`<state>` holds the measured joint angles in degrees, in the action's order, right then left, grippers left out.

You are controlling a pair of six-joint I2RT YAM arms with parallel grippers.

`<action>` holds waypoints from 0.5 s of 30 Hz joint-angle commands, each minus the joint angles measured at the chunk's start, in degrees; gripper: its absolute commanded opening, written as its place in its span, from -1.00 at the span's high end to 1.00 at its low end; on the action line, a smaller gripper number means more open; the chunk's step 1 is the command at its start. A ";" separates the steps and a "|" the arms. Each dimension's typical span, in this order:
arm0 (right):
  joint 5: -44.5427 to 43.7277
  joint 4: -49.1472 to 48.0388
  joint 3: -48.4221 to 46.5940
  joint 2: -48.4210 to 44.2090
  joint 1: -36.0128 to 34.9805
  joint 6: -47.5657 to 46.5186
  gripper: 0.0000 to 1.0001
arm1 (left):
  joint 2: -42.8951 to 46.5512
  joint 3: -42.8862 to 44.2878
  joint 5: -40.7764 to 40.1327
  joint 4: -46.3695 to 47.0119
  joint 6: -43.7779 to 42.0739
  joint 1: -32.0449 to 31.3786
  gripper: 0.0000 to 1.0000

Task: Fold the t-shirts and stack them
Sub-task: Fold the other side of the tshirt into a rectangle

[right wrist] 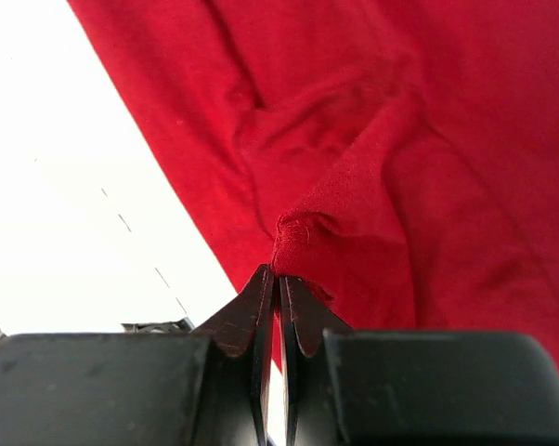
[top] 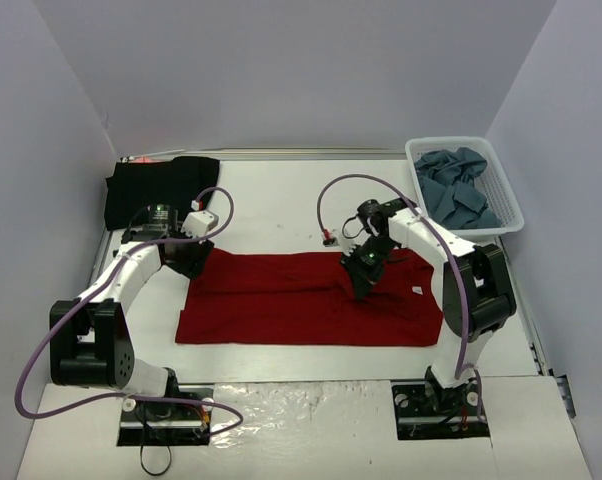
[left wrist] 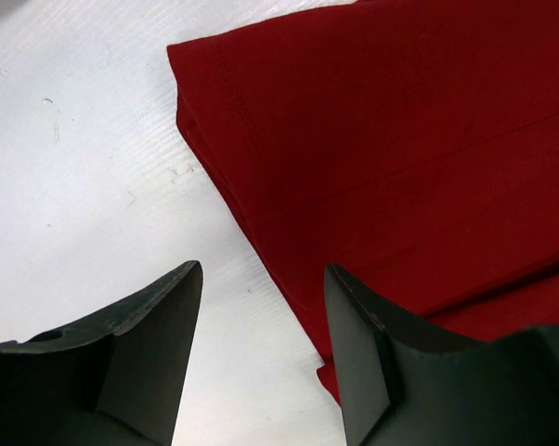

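Red shirt (top: 281, 310) spread flat mid-table (top: 281, 200), long side running left-right. Right gripper (right wrist: 278, 277) jaws together, pinching small raised fold of red shirt nearer near edge, right of centre; cloth puckered at tips. Left gripper (left wrist: 261, 269) jaws apart, holding nothing, at shirt's far-left corner: one finger over bare table, other over shirt edge. Black shirt (top: 161, 190) lies far left. Blue-grey shirts (top: 459, 185) heaped in basket (top: 481, 230) far right.

The red shirt (right wrist: 400, 139) is running off the 2 wrist views. The right gripper (top: 362, 288) is covering its pinched fold from above. The blue-grey shirts (top: 459, 190) are lying too bunched to count.
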<state>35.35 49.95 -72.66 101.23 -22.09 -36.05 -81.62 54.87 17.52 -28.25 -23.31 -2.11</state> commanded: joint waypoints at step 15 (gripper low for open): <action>-1.25 5.50 2.43 1.16 -7.88 -2.09 1.00 | 1.12 1.20 -0.47 -0.14 0.81 0.53 -0.08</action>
<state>34.70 50.63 -71.42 101.45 -28.82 -36.75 -81.62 54.87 17.50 -28.25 -23.29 -2.11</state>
